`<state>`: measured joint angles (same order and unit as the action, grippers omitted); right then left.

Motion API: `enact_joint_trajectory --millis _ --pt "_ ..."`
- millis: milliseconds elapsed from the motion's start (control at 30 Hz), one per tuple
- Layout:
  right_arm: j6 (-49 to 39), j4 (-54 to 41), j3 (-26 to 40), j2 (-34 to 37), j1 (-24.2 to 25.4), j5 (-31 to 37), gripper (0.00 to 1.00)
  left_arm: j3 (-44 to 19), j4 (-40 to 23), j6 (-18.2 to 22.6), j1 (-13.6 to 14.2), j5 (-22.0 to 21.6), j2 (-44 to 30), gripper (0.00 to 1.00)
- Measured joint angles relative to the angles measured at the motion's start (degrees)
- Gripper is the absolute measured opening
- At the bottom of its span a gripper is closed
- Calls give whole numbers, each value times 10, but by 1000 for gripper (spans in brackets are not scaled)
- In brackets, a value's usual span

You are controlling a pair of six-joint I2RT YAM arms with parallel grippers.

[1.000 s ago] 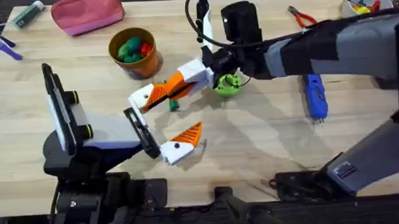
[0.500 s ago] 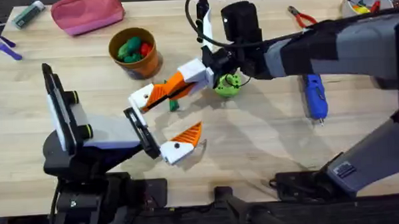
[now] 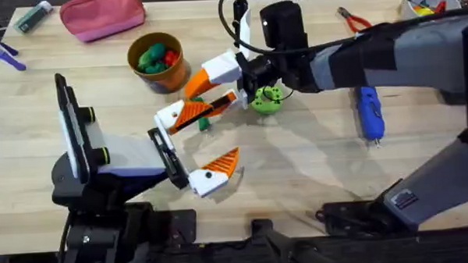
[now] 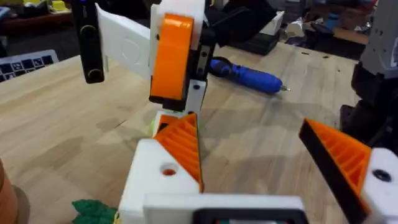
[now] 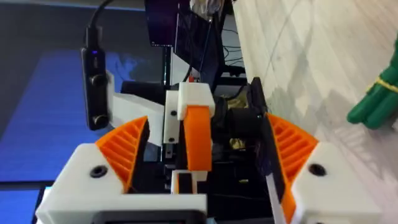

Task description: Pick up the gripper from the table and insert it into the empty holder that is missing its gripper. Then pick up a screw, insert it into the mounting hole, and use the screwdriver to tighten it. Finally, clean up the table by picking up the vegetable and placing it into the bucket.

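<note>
Presently see the left tool spread open over the counter, and the right tool likewise open, close by its far finger. Find the vegetable just beside that finger, the bucket behind, the screwdriver off right.

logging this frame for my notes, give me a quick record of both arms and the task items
left gripper: jaws open, over table centre
right gripper: jaws open, facing the left gripper
vegetable: on table, near left gripper
bucket: holds green and red toys
screwdriver: lying on table, apart from both grippers
</note>
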<state>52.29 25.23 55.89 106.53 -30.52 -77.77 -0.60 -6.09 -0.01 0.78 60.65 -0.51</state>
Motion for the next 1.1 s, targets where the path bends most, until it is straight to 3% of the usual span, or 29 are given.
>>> enact_joint_trajectory --millis 367,633,767,933,1100 --pt "0 43 1 -1 13 27 991 0 0 0 0 0 0 985" --pt "-37 -1 2 -89 94 79 991 0 0 0 0 0 0 985" --pt "-94 -113 3 -157 124 145 991 0 0 0 0 0 0 985" --pt "-188 -357 14 -260 146 297 992 0 0 0 0 0 0 985" --pt "-311 -671 119 -317 149 464 991 0 0 0 0 1 0 985"
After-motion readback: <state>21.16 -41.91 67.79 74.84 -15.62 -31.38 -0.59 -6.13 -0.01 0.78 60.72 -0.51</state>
